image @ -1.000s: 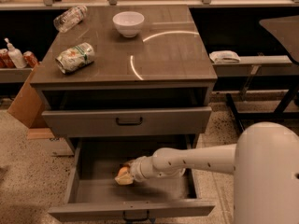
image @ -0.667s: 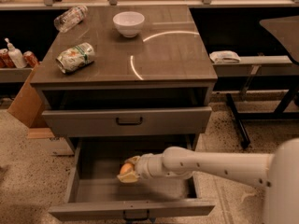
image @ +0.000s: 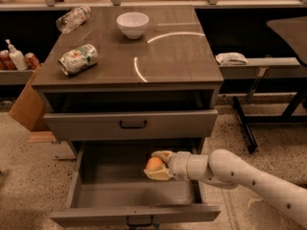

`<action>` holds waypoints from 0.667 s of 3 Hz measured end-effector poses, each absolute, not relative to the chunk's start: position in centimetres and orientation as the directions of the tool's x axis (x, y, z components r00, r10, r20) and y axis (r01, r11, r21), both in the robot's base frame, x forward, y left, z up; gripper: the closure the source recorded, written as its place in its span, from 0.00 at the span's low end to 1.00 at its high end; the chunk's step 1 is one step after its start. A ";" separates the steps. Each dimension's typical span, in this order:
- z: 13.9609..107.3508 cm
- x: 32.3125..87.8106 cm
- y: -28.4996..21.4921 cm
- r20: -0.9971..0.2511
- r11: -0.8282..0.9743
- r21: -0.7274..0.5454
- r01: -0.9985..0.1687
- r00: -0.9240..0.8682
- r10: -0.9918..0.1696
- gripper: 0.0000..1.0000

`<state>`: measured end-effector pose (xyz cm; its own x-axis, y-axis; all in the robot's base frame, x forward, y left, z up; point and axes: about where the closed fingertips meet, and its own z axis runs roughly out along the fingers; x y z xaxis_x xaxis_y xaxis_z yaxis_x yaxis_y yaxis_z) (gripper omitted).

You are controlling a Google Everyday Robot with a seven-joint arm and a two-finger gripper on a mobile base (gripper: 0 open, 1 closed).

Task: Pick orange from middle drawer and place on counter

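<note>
The orange is held between the pale fingers of my gripper, just above the grey floor of the open middle drawer. My gripper is shut on the orange, with one finger above it and one below. My white arm reaches in from the lower right. The glossy brown-grey counter tops the cabinet above the drawer.
On the counter stand a white bowl, a green-and-orange can lying on its side and a clear bottle on its side. A shut drawer front with a black handle is above the open drawer. A cardboard box stands at the left.
My gripper has lifted the orange a little and carried it to the right inside the drawer. The arm has drawn back toward the lower right.
</note>
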<state>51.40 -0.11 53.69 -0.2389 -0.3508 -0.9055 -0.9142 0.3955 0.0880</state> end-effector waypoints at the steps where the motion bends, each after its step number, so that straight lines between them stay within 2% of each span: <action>1: 53.3 51.3 -0.4 -0.903 0.404 0.090 -0.910 -0.246 -0.351 1.00; 2: 55.5 51.8 -1.5 -0.916 0.412 0.047 -0.910 -0.203 -0.345 1.00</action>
<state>51.81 -1.52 55.55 -0.2032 -0.3451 -0.9163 -0.9102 0.4115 0.0468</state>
